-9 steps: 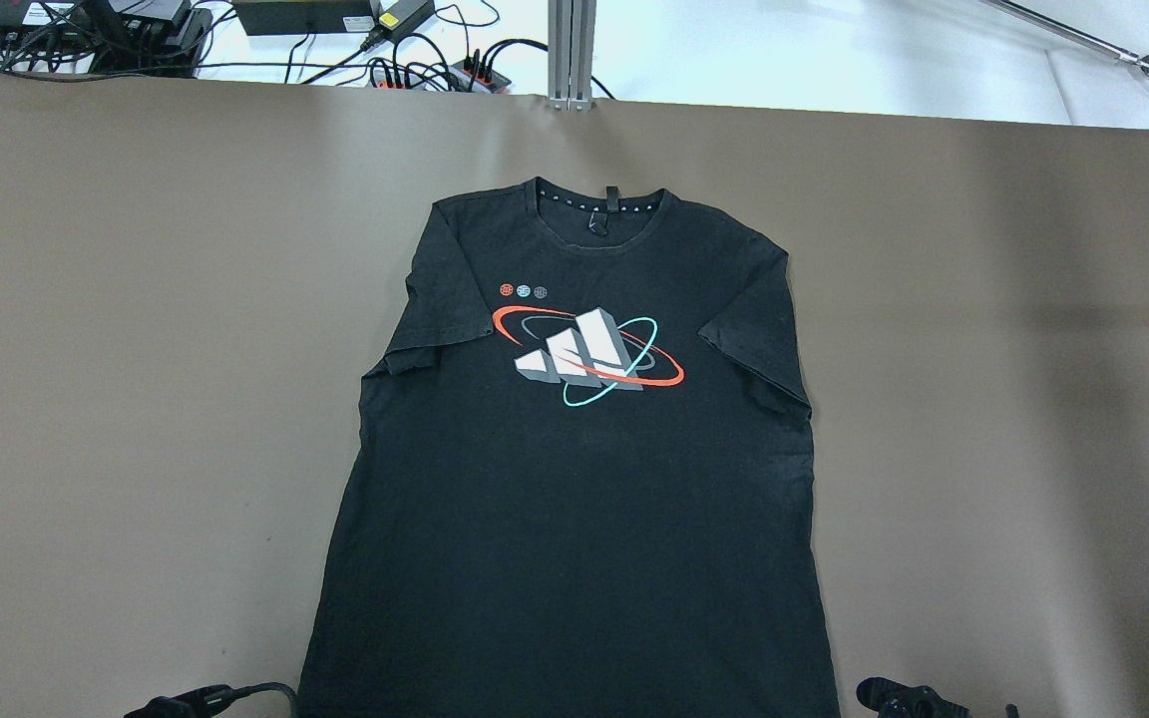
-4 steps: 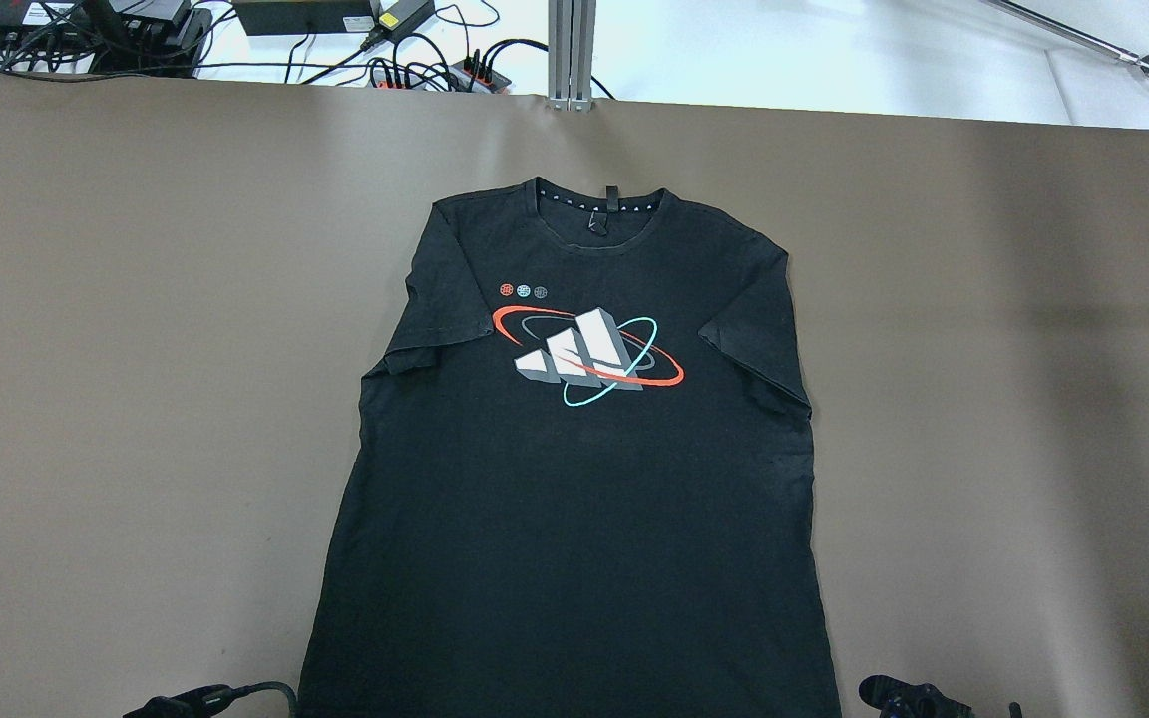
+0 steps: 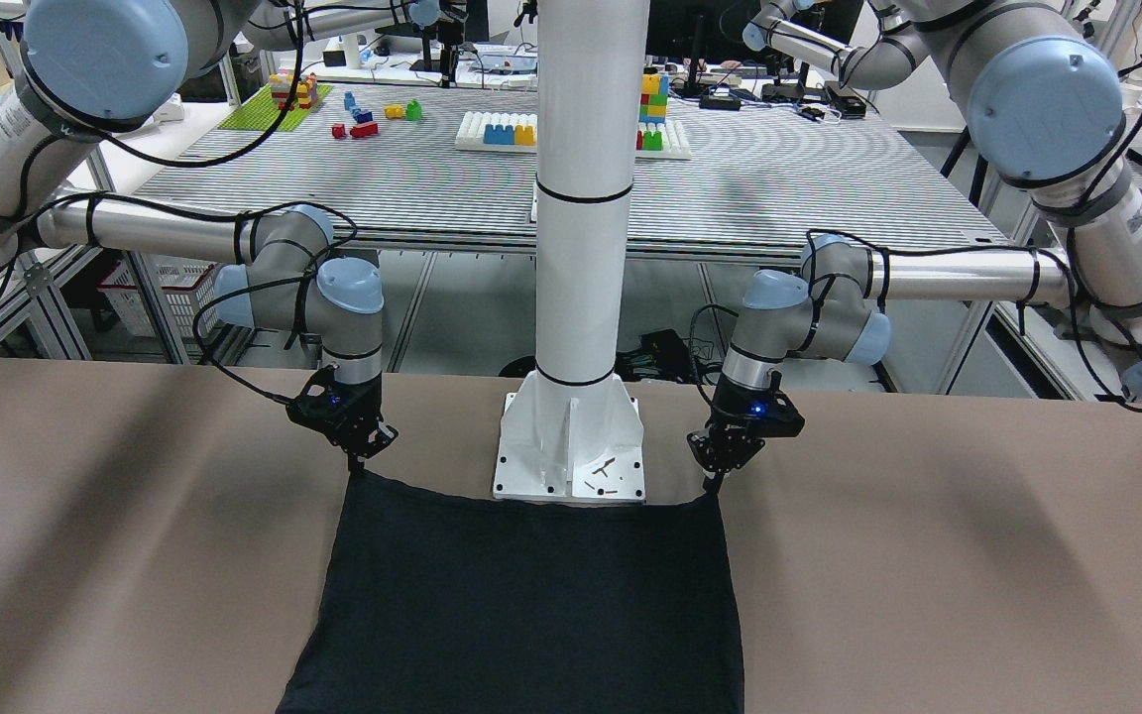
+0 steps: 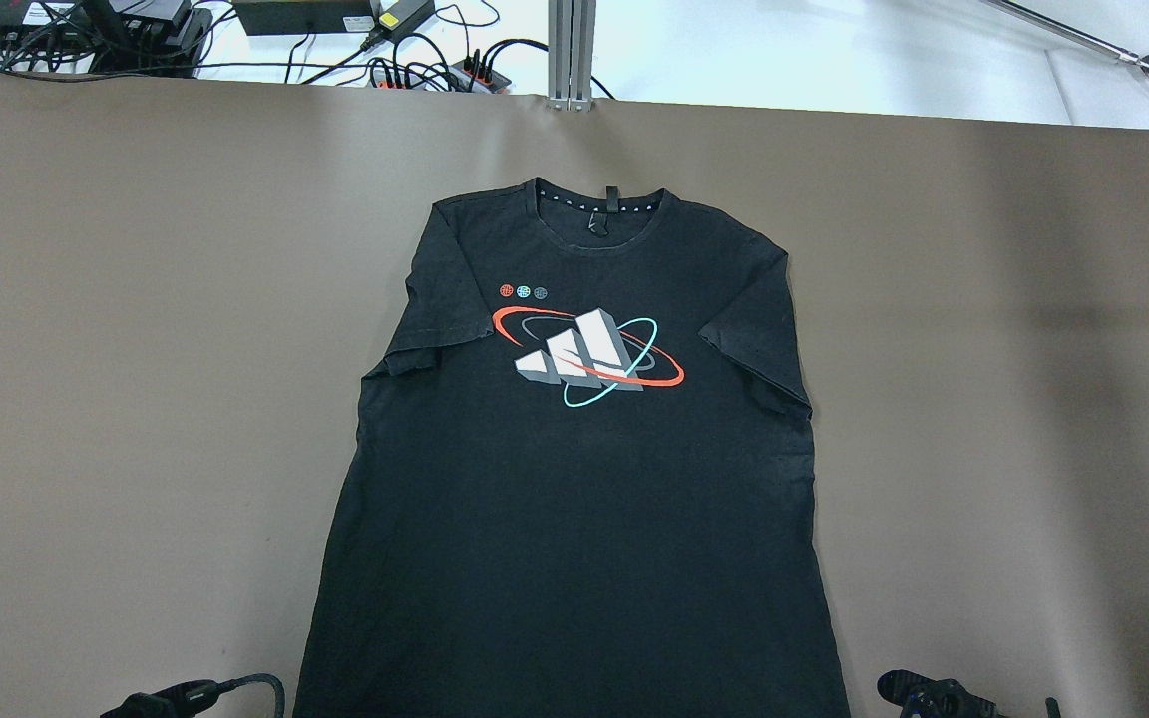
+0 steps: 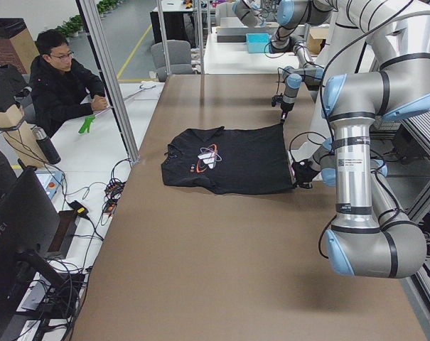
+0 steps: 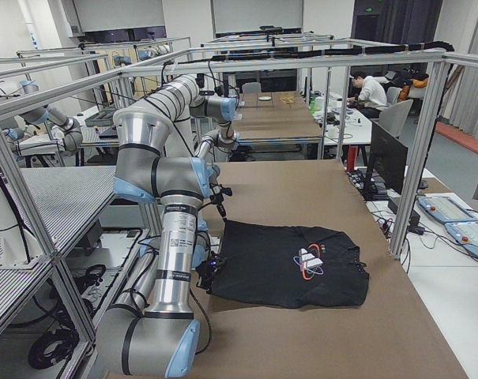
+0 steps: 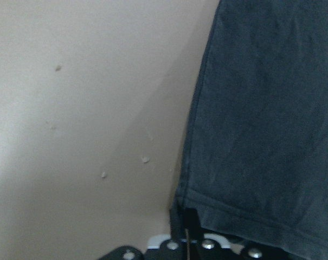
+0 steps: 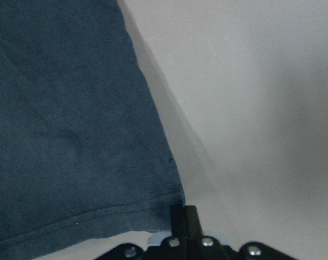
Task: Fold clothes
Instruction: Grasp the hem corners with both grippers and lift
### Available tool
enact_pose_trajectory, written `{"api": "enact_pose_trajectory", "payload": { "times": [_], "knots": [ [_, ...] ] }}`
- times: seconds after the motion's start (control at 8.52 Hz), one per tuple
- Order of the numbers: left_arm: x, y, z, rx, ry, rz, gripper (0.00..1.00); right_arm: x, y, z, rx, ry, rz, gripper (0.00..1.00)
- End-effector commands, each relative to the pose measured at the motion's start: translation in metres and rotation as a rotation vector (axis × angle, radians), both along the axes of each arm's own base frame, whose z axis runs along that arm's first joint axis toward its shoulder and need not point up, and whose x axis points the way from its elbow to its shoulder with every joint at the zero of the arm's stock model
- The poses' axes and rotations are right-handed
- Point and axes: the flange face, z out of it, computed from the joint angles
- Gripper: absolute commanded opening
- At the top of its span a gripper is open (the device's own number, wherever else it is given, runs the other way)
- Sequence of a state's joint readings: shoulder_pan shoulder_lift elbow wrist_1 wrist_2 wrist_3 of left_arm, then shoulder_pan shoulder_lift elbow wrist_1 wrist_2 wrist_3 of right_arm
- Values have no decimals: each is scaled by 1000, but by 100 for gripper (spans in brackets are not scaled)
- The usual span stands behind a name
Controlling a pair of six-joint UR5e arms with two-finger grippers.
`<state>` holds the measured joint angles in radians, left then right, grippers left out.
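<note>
Now — left gripper (image 3: pixel 711 481) and right gripper (image 3: pixel 358 460), each clenched on a hem corner of the T-shirt (image 4: pixel 574 519).

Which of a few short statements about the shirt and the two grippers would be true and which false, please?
The T-shirt lies print side up. True.
Its collar is the end nearest the robot. False: the collar lies at the far end; the hem is nearest.
The left gripper is at a hem corner. True.
The right gripper is over a sleeve. False: it is at the other hem corner.
The T-shirt is folded in half. False: it lies spread out.
</note>
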<state>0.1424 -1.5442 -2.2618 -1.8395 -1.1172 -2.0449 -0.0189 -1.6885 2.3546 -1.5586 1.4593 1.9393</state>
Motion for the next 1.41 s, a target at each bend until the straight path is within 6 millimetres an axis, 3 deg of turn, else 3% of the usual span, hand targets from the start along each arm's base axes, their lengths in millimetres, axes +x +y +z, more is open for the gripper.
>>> {"api": "enact_pose_trajectory", "payload": {
  "times": [0.0, 0.23, 0.35, 0.47, 0.59, 0.82, 1.06, 1.29],
  "knots": [
    [-17, -5, -27, -19, 38, -7, 0, 23, -10, -18, -13, -34, -15, 0],
    [-43, -33, -49, -38, 88, -38, 0, 50, -37, -34, -58, -72, -28, 0],
    [-57, -50, -58, -56, 109, -55, 0, 58, -41, -43, -63, -93, -22, 0],
    [-55, -53, -58, -67, 107, -43, 0, 63, -51, -47, -68, -107, 0, 0],
    [-50, -74, -67, -30, 117, -65, 0, 65, -67, -57, -59, -138, 16, 0],
    [-38, -139, -90, 12, 95, -75, 0, 58, -147, -78, -13, -180, -7, 0],
    [-60, -211, -87, 69, 13, -39, 0, 91, -232, -83, 33, -93, -32, 0],
    [-90, -276, -75, 91, -42, -25, 0, 117, -297, -83, 84, -24, -42, 0]
  ]
}}
